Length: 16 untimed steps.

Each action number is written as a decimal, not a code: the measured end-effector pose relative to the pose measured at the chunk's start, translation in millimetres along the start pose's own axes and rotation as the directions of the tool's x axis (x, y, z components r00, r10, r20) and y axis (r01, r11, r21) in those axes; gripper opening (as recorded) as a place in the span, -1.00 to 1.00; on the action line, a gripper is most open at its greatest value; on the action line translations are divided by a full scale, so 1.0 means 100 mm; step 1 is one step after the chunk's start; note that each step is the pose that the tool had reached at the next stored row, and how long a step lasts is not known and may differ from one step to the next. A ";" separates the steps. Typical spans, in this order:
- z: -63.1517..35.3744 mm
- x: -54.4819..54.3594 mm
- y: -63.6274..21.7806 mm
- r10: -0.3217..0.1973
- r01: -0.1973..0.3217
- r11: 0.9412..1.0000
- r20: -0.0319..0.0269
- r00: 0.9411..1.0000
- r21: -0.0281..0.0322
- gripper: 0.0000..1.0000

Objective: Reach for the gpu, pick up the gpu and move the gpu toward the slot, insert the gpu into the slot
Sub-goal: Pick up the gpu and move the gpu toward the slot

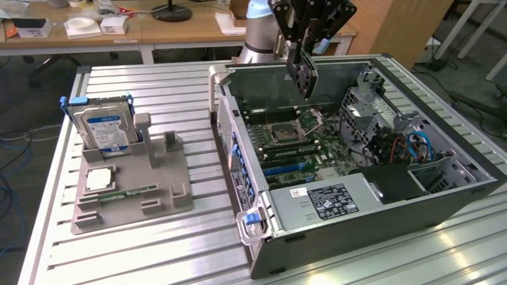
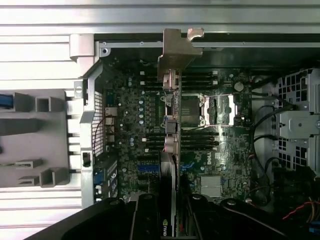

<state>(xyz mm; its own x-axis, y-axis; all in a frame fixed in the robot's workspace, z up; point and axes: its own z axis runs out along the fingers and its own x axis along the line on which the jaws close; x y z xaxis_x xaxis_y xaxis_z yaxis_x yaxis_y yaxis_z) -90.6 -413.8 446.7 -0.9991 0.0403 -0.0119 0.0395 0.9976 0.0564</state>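
Robot arm, single, with black jaws.
Silver-grey cylindrical links with a pale blue joint cap; jaws of matte black angular linkage bars; black housing with rounded bosses in the wrist view.

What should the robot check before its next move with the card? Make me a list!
1. gpu gripped by the gripper: ok.
2. gpu hanging above the open computer case: ok.
3. gpu clear of the motherboard: ok.
4. gpu lined up for insertion: cannot tell.
5. hard drive out of the way on the gray holder: ok.
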 end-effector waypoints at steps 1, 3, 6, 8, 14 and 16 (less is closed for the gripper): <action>0.001 -0.02 0.001 0.000 0.000 1.000 0.000 1.000 0.000 -0.47; 0.003 -0.06 0.002 0.001 -0.001 1.000 0.000 1.000 0.000 -0.47; 0.006 -0.12 0.004 0.002 -0.002 1.000 0.000 1.000 0.000 -0.47; 0.008 -0.16 0.006 0.003 -0.003 1.000 0.000 1.000 0.000 -0.47; 0.017 -0.28 0.009 0.005 -0.005 1.000 0.000 1.000 0.000 -0.47; 0.024 -0.31 0.009 0.005 -0.005 1.000 0.000 1.000 0.000 -0.47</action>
<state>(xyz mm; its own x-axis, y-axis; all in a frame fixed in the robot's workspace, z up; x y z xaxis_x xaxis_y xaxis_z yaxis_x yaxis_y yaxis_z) -59.9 -414.0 444.8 -0.9989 0.0452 -0.0119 0.0445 0.9974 0.0566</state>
